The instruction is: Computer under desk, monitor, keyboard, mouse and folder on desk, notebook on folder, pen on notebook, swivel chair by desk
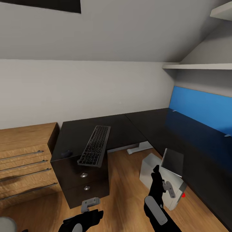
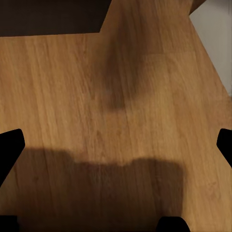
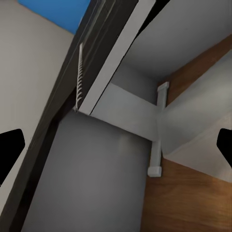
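Observation:
The black desk [image 1: 135, 127] wraps round the corner. On its left part lies the keyboard [image 1: 95, 145], its near end over the front edge, with the mouse [image 1: 66, 154] left of it. The light grey computer [image 1: 150, 169] stands on the floor beside the desk's right wing. The dark grey notebook [image 1: 173, 162] sits tilted at that wing's edge, and its spiral side [image 3: 99, 58] is close ahead of my right gripper [image 1: 162, 180], which is open and empty. My left gripper [image 1: 88, 209] hangs open over the bare floor [image 2: 116, 96]. The monitor, folder and pen are out of view, and only part of the swivel chair shows.
A light wooden dresser [image 1: 25, 154] stands against the desk's left end. The black drawer unit [image 1: 83, 183] is under the keyboard. A blue wall panel [image 1: 203, 109] and white shelves [image 1: 199, 66] line the right wall. The desk's white leg [image 1: 138, 149] rests on the wooden floor.

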{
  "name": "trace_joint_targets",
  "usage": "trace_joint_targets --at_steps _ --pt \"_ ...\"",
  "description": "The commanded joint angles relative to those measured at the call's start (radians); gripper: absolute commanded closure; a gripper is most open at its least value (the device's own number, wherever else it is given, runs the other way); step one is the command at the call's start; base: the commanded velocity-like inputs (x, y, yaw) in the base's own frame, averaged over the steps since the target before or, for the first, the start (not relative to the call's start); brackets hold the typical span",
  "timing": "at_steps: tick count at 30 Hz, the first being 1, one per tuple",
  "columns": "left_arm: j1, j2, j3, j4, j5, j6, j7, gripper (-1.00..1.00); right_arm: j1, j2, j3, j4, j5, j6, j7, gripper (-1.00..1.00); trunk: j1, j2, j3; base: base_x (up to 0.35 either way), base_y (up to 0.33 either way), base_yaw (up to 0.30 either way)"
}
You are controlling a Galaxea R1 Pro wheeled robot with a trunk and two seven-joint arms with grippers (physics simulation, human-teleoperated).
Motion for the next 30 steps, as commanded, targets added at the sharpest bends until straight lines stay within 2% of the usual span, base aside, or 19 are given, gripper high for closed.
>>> trace_joint_targets --at_steps 1,8,10,18,30 --pt "-0.001 0.000 -0.001 -0.001 0.010 0.002 0.010 -1.00 -0.001 -0.003 -0.004 -0.002 -0.001 0.006 -0.007 -1.00 0.000 -0.001 -0.001 0.000 0.000 0.000" --pt "-0.001 0.000 -0.004 0.001 0.012 0.002 0.010 -1.00 -0.001 -0.014 -0.039 -0.006 -0.006 0.057 -0.005 -1.00 0.000 -0.001 -0.001 0.000 0.000 0.000" --pt "-0.001 0.000 -0.017 0.002 0.012 0.001 0.011 -1.00 -0.001 -0.019 -0.050 -0.015 -0.007 0.088 -0.005 -1.00 0.000 -0.001 -0.001 0.000 0.000 0.000" --pt "-0.001 0.000 -0.028 0.002 0.012 0.000 0.011 -1.00 -0.002 -0.038 -0.058 -0.058 -0.017 0.142 -0.004 -1.00 0.000 -0.001 -0.001 0.000 0.000 0.000" --pt "-0.001 0.000 -0.029 0.006 0.012 0.000 0.012 -1.00 -0.002 -0.042 -0.060 -0.066 -0.026 0.164 -0.003 -1.00 0.000 -0.001 -0.001 0.000 0.000 0.000"
